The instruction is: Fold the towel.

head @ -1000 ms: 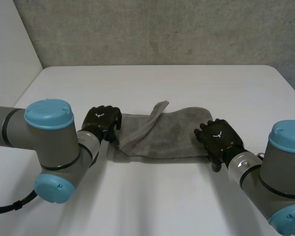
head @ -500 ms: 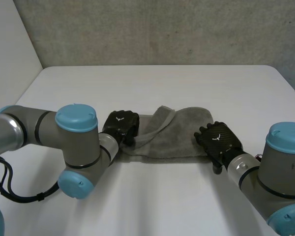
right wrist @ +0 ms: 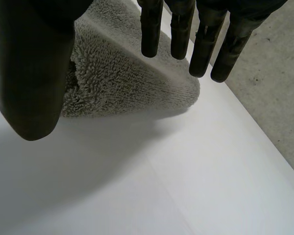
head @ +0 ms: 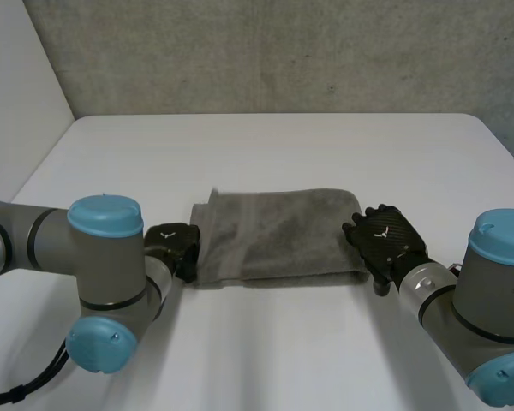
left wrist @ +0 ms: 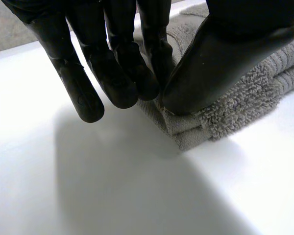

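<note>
Grey towel (head: 278, 233) at centre frame looked soft and floppy, best held by corners; left hand (head: 176, 242) pinched one, right hand (head: 385, 240) hung with fingers (right wrist: 152, 29) spread.

A flat grey folded towel (head: 278, 235) lies mid-table, with the black left hand (head: 176, 244) and black right hand (head: 385, 240) at its ends. The white table (head: 283, 145) behind and before it is open room.

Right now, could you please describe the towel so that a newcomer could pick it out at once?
On the white table, look between the robot's two black hands. The towel lies there folded flat, the left hand at one end, the right hand at the other. It alone is soft, grey and fuzzy against the smooth white top.
</note>
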